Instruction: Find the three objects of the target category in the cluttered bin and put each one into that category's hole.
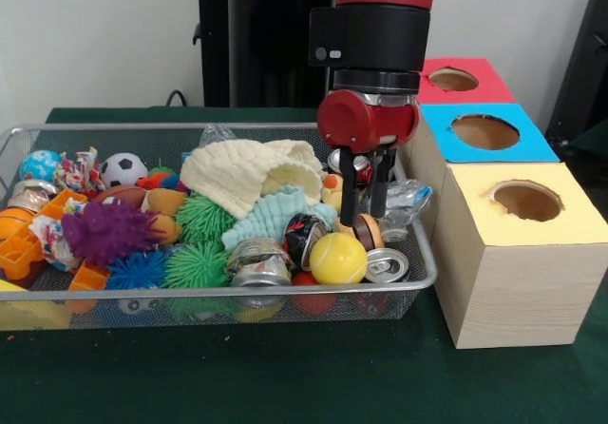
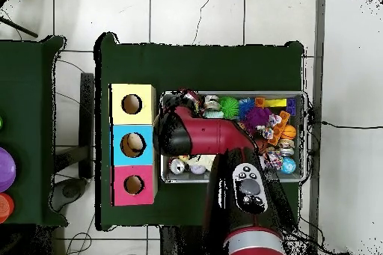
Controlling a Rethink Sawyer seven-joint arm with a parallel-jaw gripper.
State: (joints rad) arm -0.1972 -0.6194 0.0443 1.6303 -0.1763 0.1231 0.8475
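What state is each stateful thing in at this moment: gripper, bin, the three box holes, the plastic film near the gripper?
gripper: lowered into the bin's box-side end, fingers wide open, nothing visibly held.
bin: full of clutter.
blue hole: open, unblocked.
red hole: open.
yellow hole: open.
plastic film: crumpled, lying in the bin beside the gripper.
cream cloth: heaped on the toys.

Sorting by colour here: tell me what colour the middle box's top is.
Bright blue top panel, round hole cut through; clearest in the front view.
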